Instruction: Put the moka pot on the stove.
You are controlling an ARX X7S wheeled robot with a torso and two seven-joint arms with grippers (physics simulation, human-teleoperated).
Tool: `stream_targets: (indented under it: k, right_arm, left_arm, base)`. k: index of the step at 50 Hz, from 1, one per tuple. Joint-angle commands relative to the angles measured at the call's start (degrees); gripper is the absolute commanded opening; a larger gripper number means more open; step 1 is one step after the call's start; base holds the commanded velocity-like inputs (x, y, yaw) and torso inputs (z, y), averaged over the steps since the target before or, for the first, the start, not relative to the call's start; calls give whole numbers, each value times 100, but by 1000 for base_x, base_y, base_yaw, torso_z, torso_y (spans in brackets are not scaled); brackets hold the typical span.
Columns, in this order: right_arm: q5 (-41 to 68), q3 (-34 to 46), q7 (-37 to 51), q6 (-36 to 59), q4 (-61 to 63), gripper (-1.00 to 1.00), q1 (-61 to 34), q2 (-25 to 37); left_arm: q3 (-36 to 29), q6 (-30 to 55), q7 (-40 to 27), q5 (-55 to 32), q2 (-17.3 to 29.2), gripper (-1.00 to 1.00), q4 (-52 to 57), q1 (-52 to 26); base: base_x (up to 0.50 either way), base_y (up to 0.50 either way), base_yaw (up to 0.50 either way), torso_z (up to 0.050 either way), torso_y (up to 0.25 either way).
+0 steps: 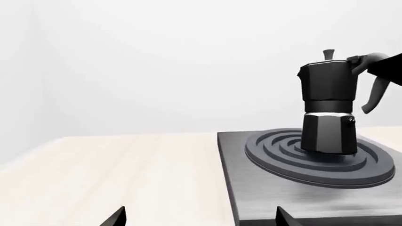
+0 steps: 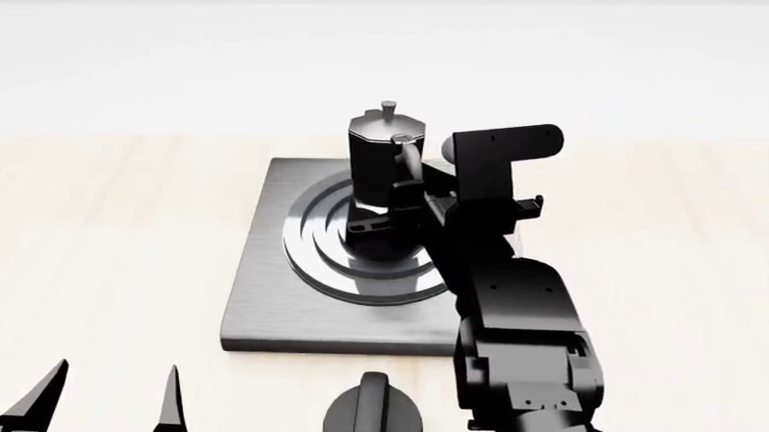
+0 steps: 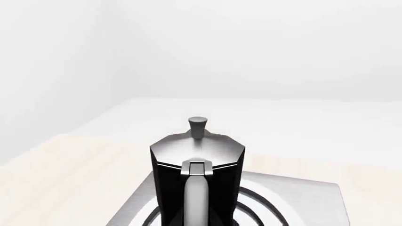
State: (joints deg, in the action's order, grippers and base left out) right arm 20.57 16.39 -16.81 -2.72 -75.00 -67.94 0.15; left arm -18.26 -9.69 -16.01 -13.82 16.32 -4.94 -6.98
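The black moka pot (image 1: 330,113) with its silver lid stands upright on the raised burner rings of the grey stove (image 1: 251,188). In the head view the pot (image 2: 378,148) is at the middle of the stove (image 2: 270,270). My right gripper (image 2: 402,202) is at the pot's handle, and its arm hides the pot's lower right side. In the right wrist view the handle runs down the middle of the pot (image 3: 197,160) with the fingers of my right gripper (image 3: 197,221) close on both sides, shut on it. My left gripper (image 1: 199,219) is open and empty in front of the stove's near left corner; it also shows in the head view (image 2: 108,405).
A black round knob (image 2: 373,409) with a ridge sits in front of the stove's near edge. The light wooden table top (image 2: 108,225) spreads to the left and right of the stove. A plain white wall stands behind.
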Motion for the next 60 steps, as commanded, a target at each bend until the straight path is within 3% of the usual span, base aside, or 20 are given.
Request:
stream_targets:
  k: [1,37,38,49,60]
  right_arm:
    - [99,-28,-63,-56,1,-100,-14,-14]
    - [191,53,-69,-46,1,-100,47,-14]
    - [252,363,-86,134,1,100,225,-14]
    - [40,335,-172,389,1,100,358,-14]
    - [-499,-218,-331,394,1,100,406,-13]
  left_arm:
    - [15,-5,7,-52,54,100,214,119]
    - [-33,-31,-41,-82,100,100,224,120]
    - [-36,-35,-38,-83,97,100,210,113]
    - [-51,-52,-54,-88,105,100,198,114]
    - [-71,-42,-72,-94,120,100,228,117]
  base:
    - [0,0,0,0,0]
    - [0,0,0,0,0]
    - [0,0,0,0,10]
    - [0,0,0,0,0]
    - [0,0,0,0,0]
